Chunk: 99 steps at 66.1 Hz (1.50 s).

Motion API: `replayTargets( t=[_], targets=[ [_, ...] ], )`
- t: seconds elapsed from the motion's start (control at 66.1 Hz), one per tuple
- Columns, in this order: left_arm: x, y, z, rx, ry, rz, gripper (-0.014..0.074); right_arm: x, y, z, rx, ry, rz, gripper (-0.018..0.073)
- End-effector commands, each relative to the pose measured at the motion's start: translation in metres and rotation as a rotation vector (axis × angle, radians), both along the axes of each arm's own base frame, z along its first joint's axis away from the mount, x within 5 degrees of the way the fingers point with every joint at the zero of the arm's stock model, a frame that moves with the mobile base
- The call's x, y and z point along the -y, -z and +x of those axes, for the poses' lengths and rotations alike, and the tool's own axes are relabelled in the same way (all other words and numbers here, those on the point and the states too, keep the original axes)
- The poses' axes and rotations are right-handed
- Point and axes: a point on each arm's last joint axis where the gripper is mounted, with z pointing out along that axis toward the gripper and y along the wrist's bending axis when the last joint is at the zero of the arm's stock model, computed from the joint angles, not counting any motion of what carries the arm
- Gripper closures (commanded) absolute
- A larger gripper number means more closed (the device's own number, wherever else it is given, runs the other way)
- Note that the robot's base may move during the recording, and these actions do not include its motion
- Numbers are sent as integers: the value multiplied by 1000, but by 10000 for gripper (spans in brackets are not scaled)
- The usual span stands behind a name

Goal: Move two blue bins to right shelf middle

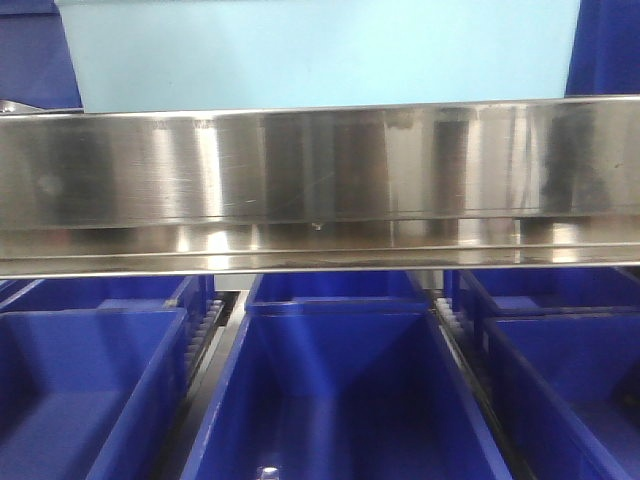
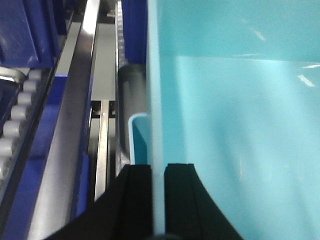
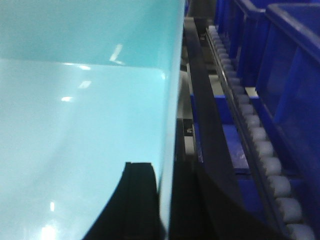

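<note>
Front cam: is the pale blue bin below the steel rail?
No, the pale blue bin shows above the steel rail; only royal-blue bins are below it.

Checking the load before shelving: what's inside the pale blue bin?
Only bare floor and walls show inside the pale blue bin; the left hand and right hand clamp its side walls. Their inner fingers hide a patch each.
</note>
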Motion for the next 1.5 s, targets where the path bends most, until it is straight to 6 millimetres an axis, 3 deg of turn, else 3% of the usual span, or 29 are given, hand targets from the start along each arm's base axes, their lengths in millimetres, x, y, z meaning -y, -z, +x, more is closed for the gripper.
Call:
replayTargets(
  t=[0.0, 0.393, 0.741, 0.817, 0.938, 1.013, 1.134, 1.195, 1.316, 1.482],
  targets=[
    [4, 2, 0, 33, 33, -21, 707, -2, -1, 3, 46, -33, 21, 718],
    [5, 15, 1, -5, 32, -5, 707, -7, 15, 9, 17, -51, 14, 718],
    [4, 15, 2, 3, 32, 10, 701, -12, 27, 17, -18, -47, -7, 720],
    [4, 15, 2, 1, 31, 12, 645, -11, 27, 17, -19, -46, -7, 720],
    [4, 15, 2, 1, 31, 12, 454, -11, 26, 17, -18, -44, -7, 715],
    [4, 15, 2, -1, 30, 13, 362, -11, 27, 17, -21, -41, -9, 618],
    [4, 15, 2, -2, 29, 14, 255, -10, 26, 16, -25, -33, -13, 295],
    [4, 16, 2, -4, 28, 15, 226, -8, 25, 15, -25, -26, -13, 209],
    [2, 13, -1, -3, 23, 14, 213, -5, 17, 10, -9, -20, -4, 189],
    [-3, 4, -7, -29, -3, -4, 214, 4, -7, 4, 8, 41, 16, 189]
  ],
)
